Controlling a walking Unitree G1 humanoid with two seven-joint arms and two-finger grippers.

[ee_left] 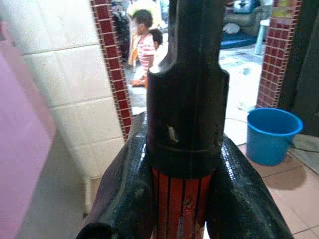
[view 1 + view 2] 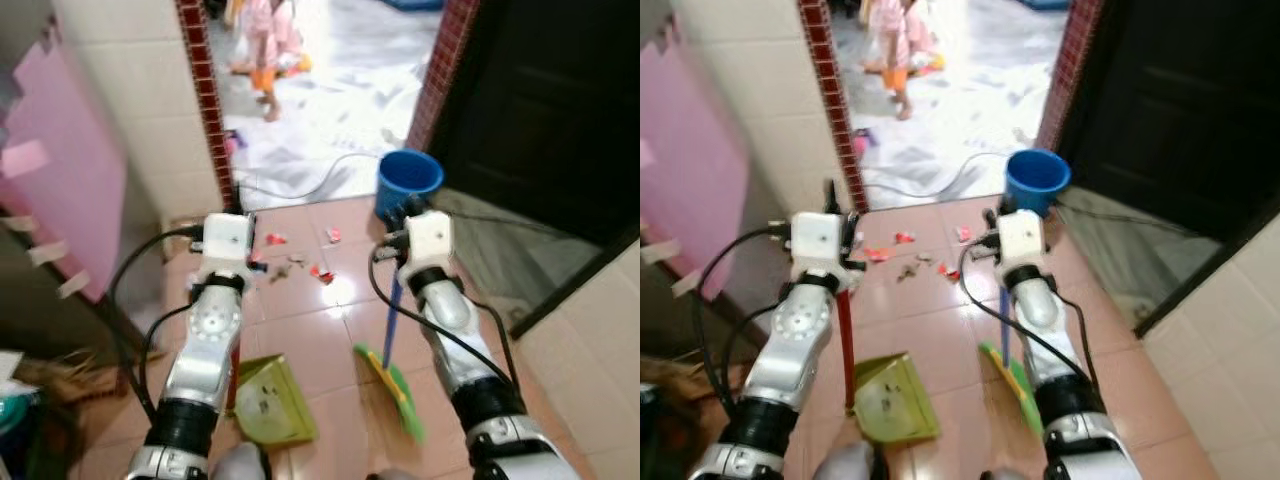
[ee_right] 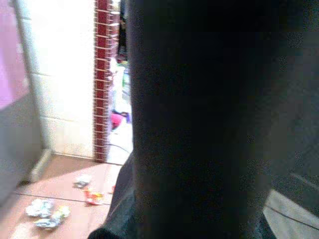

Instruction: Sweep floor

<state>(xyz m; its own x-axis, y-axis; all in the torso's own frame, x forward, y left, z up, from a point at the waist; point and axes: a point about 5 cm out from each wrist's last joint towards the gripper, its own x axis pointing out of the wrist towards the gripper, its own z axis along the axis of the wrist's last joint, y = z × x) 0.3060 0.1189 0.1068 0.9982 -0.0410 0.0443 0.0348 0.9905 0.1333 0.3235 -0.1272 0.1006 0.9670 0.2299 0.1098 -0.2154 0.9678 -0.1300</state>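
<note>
Shiny tiles, plastic tools and crinkly wrappers

The floor (image 2: 300,330) is smooth pink tile, so glossy that a bright light spot shows on it. The green dustpan (image 2: 270,400) and blue bucket (image 2: 408,180) look like smooth plastic. The dustpan handle (image 1: 185,149) is red with black stripes under a matt black cap, held between rubbery black fingers (image 1: 124,194). The litter (image 3: 47,211) looks like crinkled shiny wrappers. The wall (image 1: 75,84) is pale, smooth tile.

I count one green dustpan (image 2: 270,400), one broom (image 2: 392,385), one blue bucket (image 2: 408,180), a scatter of about six wrappers (image 2: 322,272), and at least two people.
</note>
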